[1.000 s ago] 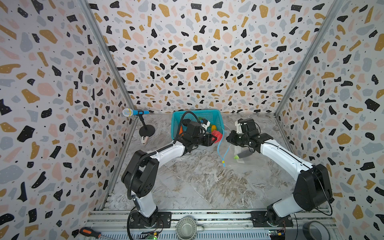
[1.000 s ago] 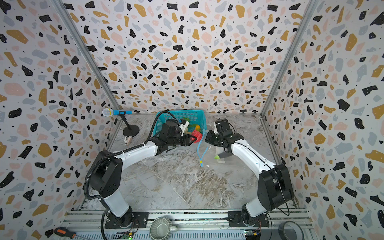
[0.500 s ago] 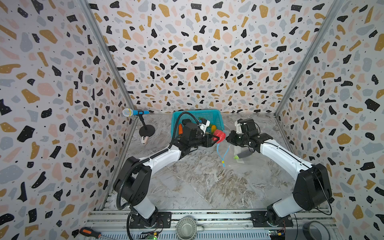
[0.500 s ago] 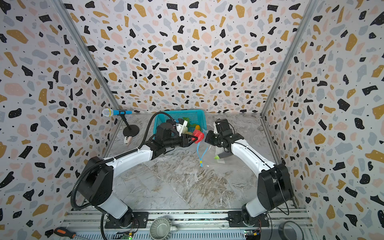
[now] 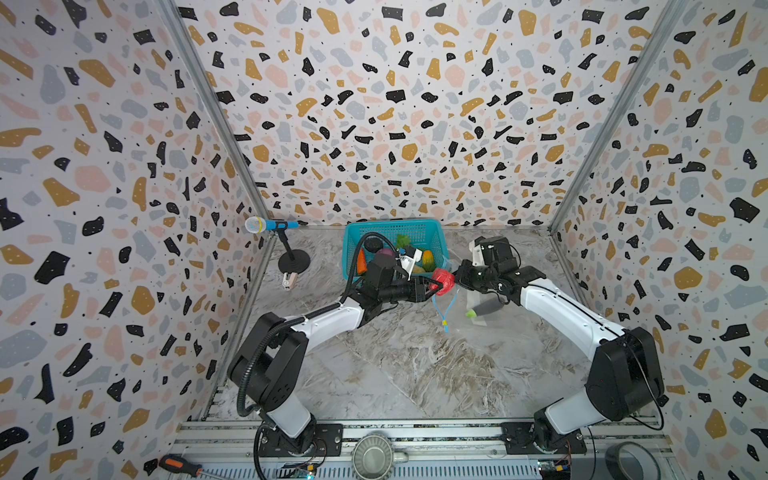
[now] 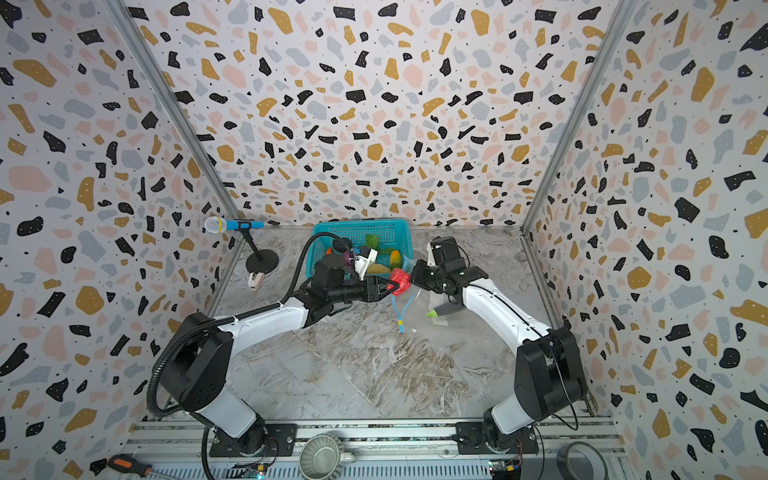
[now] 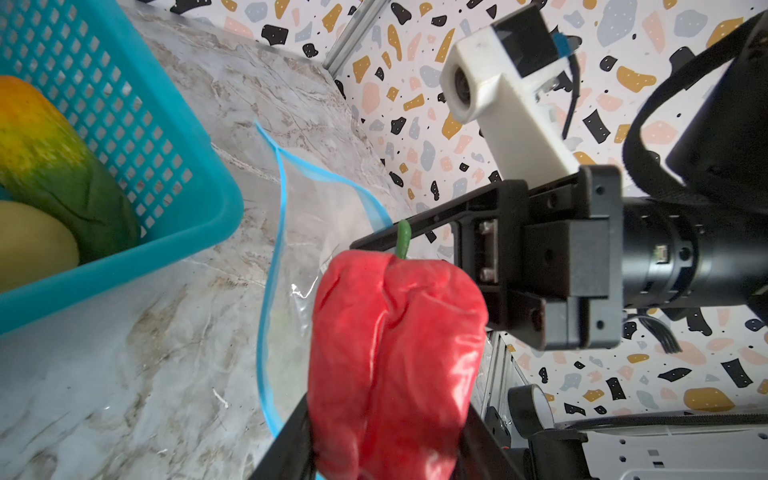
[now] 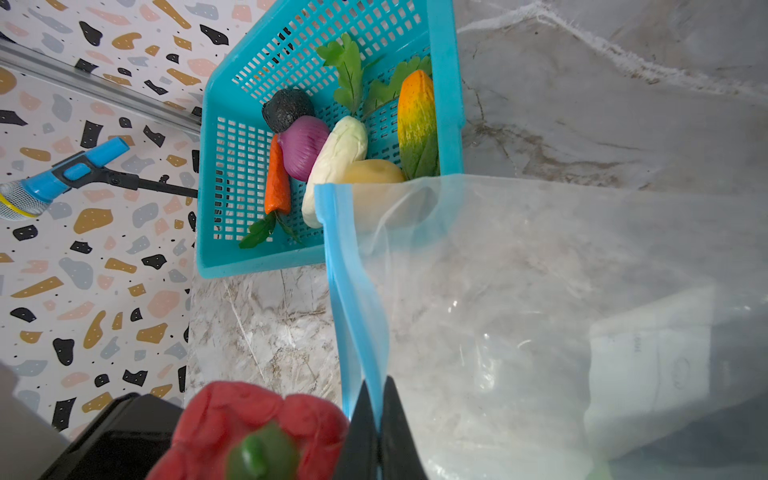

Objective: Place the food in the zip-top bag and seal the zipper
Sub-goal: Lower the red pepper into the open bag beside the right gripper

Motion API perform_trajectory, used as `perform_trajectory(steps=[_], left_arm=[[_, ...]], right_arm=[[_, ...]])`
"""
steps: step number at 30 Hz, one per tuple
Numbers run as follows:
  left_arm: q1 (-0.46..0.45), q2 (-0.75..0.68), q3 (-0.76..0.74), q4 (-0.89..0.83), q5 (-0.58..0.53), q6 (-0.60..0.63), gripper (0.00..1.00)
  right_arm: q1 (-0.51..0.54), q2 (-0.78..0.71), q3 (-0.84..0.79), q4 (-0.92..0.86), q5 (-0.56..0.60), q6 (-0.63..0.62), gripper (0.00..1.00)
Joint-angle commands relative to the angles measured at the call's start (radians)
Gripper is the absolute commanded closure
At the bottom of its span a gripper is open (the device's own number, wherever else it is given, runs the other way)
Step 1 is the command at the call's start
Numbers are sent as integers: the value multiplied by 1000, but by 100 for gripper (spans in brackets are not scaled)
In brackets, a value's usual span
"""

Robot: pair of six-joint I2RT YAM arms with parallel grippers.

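My left gripper [image 5: 435, 286] [image 7: 386, 449] is shut on the red pepper [image 5: 443, 280] [image 6: 400, 281] [image 7: 395, 353], held above the table beside the bag's mouth. My right gripper [image 5: 458, 277] [image 8: 376, 415] is shut on the light blue zipper [image 8: 357, 299] [image 7: 270, 291] and lifts one edge of the clear zip-top bag [image 5: 473, 316] [image 8: 540, 311]. The yellow slider [image 5: 444, 322] hangs low on the strip. A dark eggplant [image 5: 484, 308] lies inside the bag. Carrot [image 8: 277, 174], onion [image 8: 303, 145], radish [image 8: 336, 166], potato [image 8: 374, 172] and papaya [image 8: 415, 120] lie in the teal basket [image 8: 232, 257].
The basket [image 5: 432, 228] stands against the back wall, just behind both grippers. A microphone on a stand [image 5: 270, 225] is at the back left. A screwdriver [image 5: 178, 463], a metal cup [image 5: 372, 453] and a tape roll [image 5: 631, 461] lie on the front rail.
My left gripper has carried the red pepper to the right, from the basket's front toward the bag's mouth and the right gripper. The right arm has stayed still.
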Motion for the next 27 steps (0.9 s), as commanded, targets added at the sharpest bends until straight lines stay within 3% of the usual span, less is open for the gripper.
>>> perform_trajectory(steps=[1, 27], left_arm=[[2, 19, -11, 28, 5, 25, 71], [7, 71, 12, -24, -26, 61, 69]], right_arm=[[-4, -36, 29, 9, -7, 7, 100], [10, -40, 23, 31, -17, 18, 100]])
